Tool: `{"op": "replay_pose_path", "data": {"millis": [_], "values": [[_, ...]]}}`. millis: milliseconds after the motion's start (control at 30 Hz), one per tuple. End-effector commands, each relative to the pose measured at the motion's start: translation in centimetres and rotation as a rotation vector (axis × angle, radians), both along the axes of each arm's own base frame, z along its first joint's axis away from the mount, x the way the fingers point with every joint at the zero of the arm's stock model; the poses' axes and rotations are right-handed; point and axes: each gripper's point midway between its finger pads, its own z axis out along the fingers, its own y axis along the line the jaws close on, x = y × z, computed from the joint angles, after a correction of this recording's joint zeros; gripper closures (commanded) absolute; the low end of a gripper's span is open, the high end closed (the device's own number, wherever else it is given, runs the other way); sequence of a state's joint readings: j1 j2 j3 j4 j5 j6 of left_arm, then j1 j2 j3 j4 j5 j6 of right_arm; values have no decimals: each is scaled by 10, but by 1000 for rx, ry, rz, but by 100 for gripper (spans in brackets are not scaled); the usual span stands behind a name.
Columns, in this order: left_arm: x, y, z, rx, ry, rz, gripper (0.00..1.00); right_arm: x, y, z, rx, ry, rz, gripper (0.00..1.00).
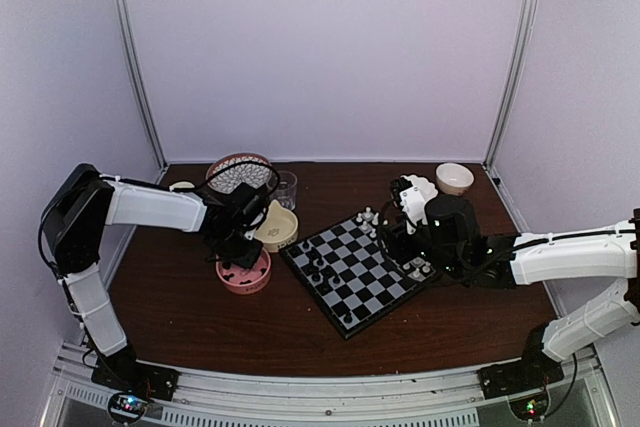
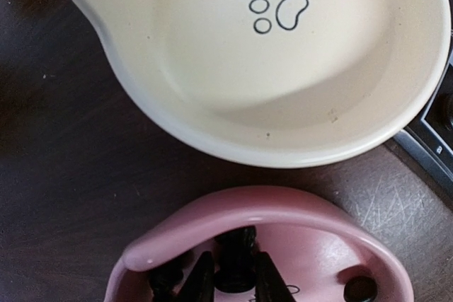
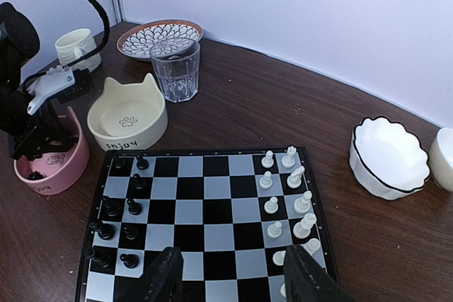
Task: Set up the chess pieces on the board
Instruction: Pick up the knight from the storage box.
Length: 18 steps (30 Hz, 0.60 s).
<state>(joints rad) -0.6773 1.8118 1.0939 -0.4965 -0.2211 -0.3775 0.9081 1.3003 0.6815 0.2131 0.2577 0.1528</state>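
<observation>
Inside the pink bowl (image 2: 212,218) a black chessman (image 2: 237,242) is grasped by the left gripper (image 2: 236,263) for transfer; over the board (image 3: 212,189) beside that bowl, the right gripper (image 3: 232,254) is held released, empty.

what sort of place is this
Likely a robot lab cell: plain white walls with metal corner posts enclose a dark wooden table, with two white robot arms mounted at its near edge.

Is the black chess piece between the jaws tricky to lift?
Probably light: the black chess piece is tiny beside the pink bowl. Smooth and narrow, it may slip or twist when squeezed. It likely tips easily once set down.
</observation>
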Motion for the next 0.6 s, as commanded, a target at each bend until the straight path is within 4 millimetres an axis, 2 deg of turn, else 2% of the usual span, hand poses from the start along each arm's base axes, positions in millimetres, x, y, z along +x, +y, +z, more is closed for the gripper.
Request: {"op": "replay_pose_path", "data": {"millis": [0, 200, 333, 567], "values": [[-4, 5, -4, 7, 34, 11, 81, 2, 0, 10, 14, -17, -2, 49], [-7, 0, 17, -69, -26, -20, 83, 0, 3, 13, 28, -9, 17, 49], [-13, -8, 45, -181, -110, -74, 85, -6, 12, 19, 65, 11, 67, 48], [-44, -41, 101, -472, -274, -305, 86, -29, 63, 24, 167, 121, 330, 48]]}}
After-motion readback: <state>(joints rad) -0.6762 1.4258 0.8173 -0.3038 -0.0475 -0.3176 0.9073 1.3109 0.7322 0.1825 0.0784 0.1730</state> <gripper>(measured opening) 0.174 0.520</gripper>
